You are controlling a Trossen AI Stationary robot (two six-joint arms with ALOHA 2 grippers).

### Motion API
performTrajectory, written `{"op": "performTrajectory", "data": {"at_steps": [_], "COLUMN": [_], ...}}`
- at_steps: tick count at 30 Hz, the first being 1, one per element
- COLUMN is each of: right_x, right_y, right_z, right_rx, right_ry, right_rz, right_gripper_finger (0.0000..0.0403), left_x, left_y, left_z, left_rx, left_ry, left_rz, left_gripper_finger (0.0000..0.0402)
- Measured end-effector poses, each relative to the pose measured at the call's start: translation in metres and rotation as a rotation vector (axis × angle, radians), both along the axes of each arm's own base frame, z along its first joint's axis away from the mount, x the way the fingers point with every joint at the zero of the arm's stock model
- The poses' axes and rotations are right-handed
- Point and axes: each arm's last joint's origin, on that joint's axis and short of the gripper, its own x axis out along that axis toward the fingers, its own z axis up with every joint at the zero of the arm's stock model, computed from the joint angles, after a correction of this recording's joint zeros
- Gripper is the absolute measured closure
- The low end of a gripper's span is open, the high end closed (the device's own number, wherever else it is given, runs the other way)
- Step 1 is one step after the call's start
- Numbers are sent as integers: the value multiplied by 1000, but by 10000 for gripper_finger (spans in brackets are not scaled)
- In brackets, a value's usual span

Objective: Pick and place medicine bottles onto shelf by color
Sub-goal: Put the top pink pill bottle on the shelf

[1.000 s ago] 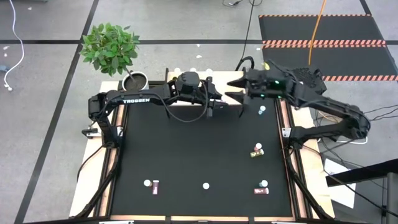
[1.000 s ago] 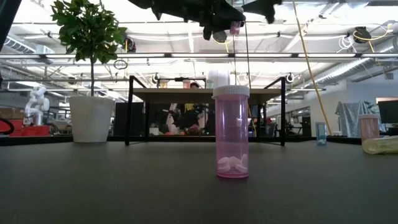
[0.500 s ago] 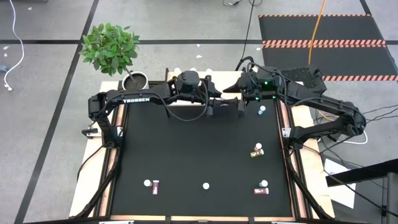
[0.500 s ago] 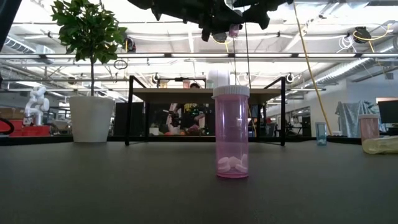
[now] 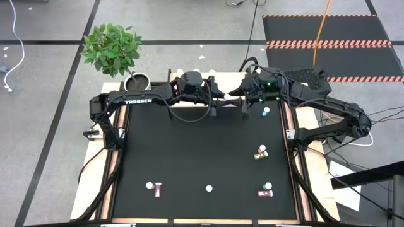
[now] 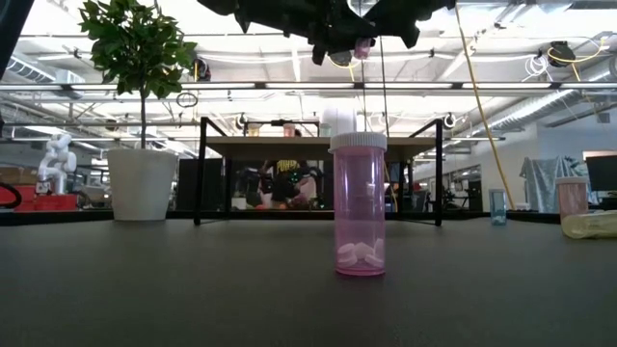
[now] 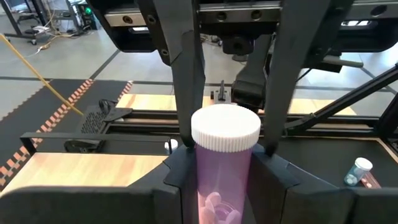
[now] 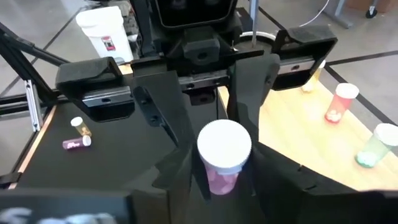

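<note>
Left pincer (image 7: 227,158) pinches a pink medicine bottle (image 7: 224,155) in the air above the tabletop's (image 5: 189,157) far edge, by the shelf (image 6: 318,146). Right pincer (image 8: 217,155) faces it with fingers around the same bottle; how tight, I cannot tell. It looks like a handover, so next one side must let go. "TROSSEN" reads on the left arm (image 5: 137,101).

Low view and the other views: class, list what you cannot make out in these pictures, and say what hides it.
- Low view: the light wooden shelf board is seen edge-on, so its top is hidden.
- Low view: the held pink plastic bottle with white cap is mostly covered by the arms at the top edge.
- High view: the small yellow bottle is too small to show its contents.
- Left wrist view: the held bottle's base is cut off by the picture's bottom edge.
</note>
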Motion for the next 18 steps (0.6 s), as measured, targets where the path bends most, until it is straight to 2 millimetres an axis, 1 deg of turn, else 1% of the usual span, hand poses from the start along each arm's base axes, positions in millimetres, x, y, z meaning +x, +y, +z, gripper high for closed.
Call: {"op": "performTrajectory", "data": {"at_steps": [8, 18], "right_x": [0, 0], "right_y": [0, -2], "right_z": [1, 2], "right_rx": [-2, -26], "right_ry": [-5, -18], "right_rz": [-1, 2], "right_gripper_finger": [295, 298], "left_x": [0, -1], "left_y": [0, 1], "left_z": [1, 2], "left_rx": [-4, -31], "left_ry": [-7, -11], "left_rz": [1, 11], "left_gripper_finger": [289, 288]}}
